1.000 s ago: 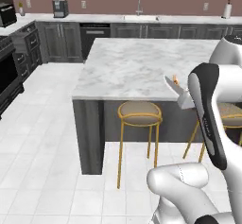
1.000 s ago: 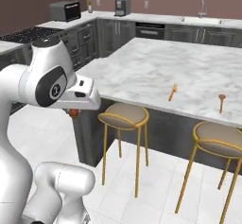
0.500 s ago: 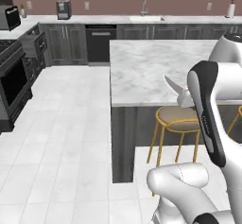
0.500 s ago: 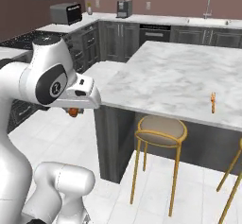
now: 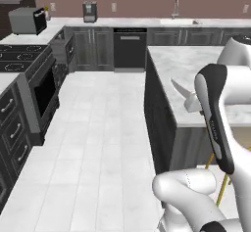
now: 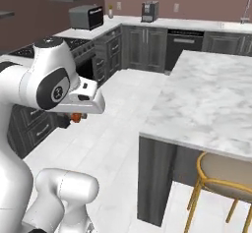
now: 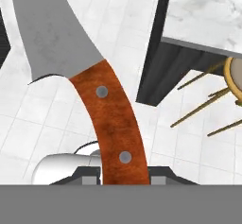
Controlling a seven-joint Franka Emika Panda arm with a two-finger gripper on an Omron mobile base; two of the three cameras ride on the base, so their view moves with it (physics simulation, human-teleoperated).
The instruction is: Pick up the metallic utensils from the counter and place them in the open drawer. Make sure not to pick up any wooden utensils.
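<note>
While the tool (image 7: 124, 178) pinches the knife (image 7: 94, 83) by its orange-brown handle, the silver blade sticks out toward 11 o'clock in the hand view. Below it lies white floor (image 7: 56, 119). At 2 o'clock stand the marble worktop (image 7: 208, 10) and a stool (image 7: 234, 74).

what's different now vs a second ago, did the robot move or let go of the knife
The base has turned left: the marble counter slid to the right of both base views, and the stove and the far cabinets slid right too. The gripper stays shut on the knife, blade pointing away from the hand; nothing was let go.
</note>
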